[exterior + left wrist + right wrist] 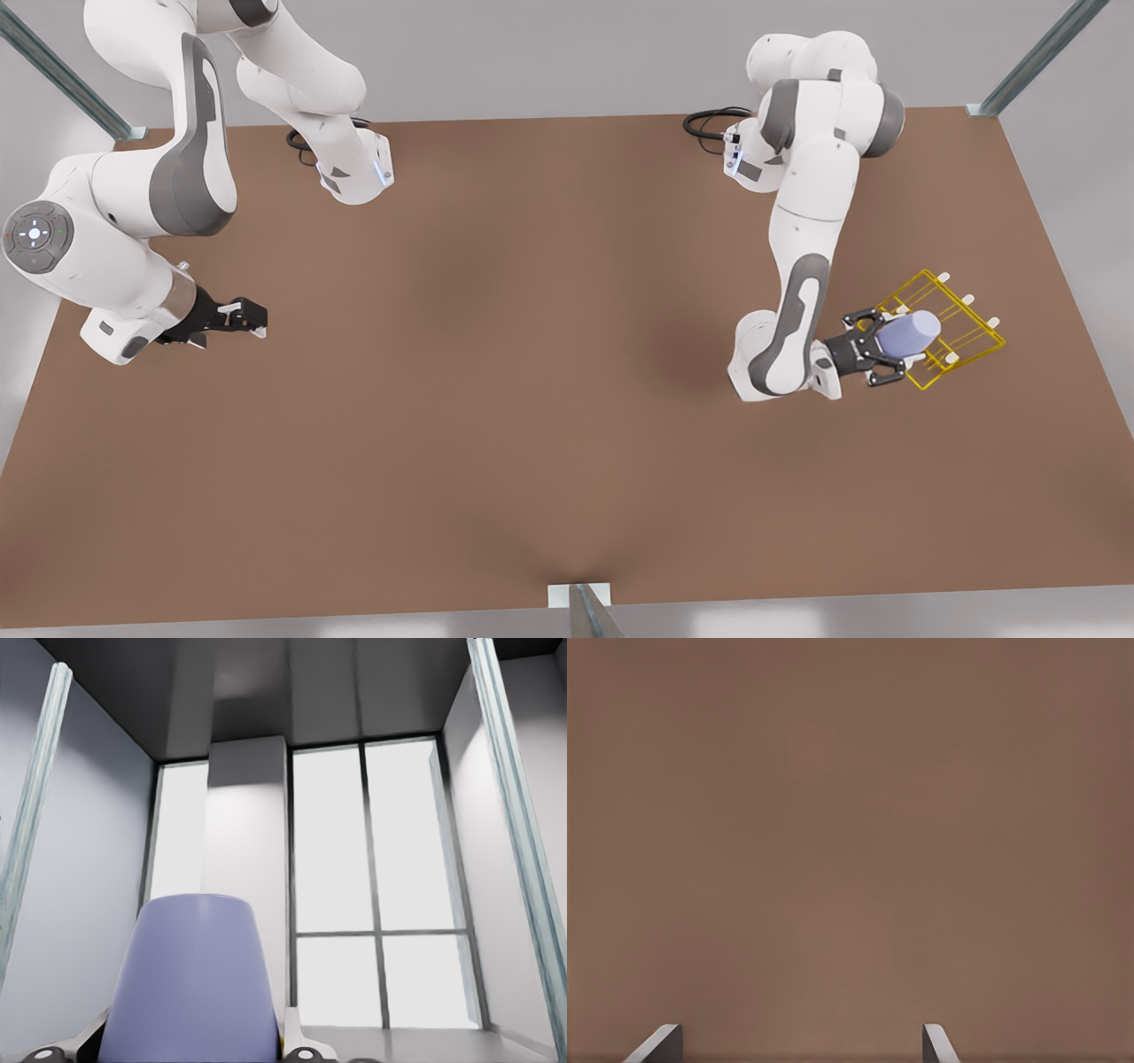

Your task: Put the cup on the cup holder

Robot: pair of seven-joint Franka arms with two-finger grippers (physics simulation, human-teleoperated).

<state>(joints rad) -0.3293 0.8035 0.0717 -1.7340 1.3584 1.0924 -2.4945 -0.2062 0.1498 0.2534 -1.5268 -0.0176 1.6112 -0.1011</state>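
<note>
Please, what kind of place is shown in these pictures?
Probably a simulated robot test cell: a brown table framed by metal posts, bare walls, tall windows, and only the cup and cup holder.

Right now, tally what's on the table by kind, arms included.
Cup: 1, lavender, held by the left gripper over the rack
Wire rack: 1, yellow
Robot arms: 2; the right gripper waits open over the table
Total: 4
</note>
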